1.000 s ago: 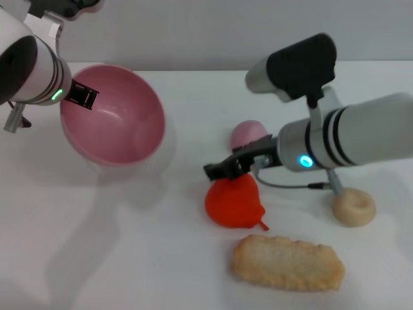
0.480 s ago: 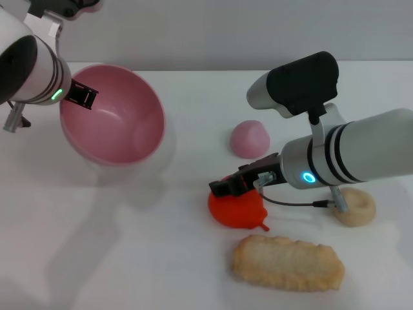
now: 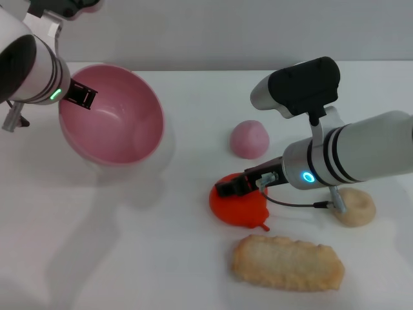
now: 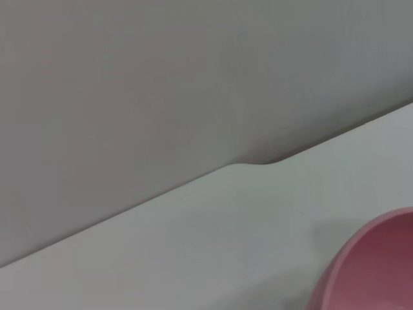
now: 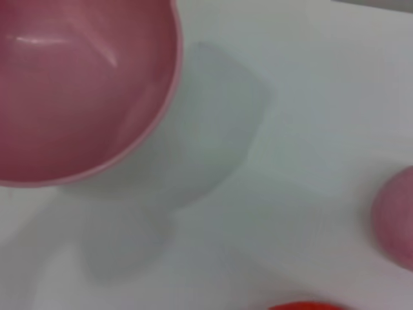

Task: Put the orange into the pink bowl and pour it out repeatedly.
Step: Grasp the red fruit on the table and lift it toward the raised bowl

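The pink bowl (image 3: 122, 132) hangs tilted over the table's left side, its opening facing right, and nothing lies inside. My left gripper (image 3: 80, 95) is shut on its far-left rim. In the left wrist view only an edge of the bowl (image 4: 377, 268) shows. The orange (image 3: 240, 208) lies on the table right of centre, stem nub pointing toward me. My right gripper (image 3: 231, 187) sits low on the orange's top, touching or nearly touching it. The right wrist view shows the bowl (image 5: 71, 90) and a sliver of the orange (image 5: 303, 305).
A small pale-pink dome (image 3: 250, 139) sits just behind the orange and also appears in the right wrist view (image 5: 397, 216). A beige round bun (image 3: 353, 206) lies to the right under my right arm. A long tan biscuit (image 3: 287, 263) lies in front.
My right gripper has come down and slightly right onto the orange, uncovering the pale-pink dome. The left arm and bowl have stayed put.
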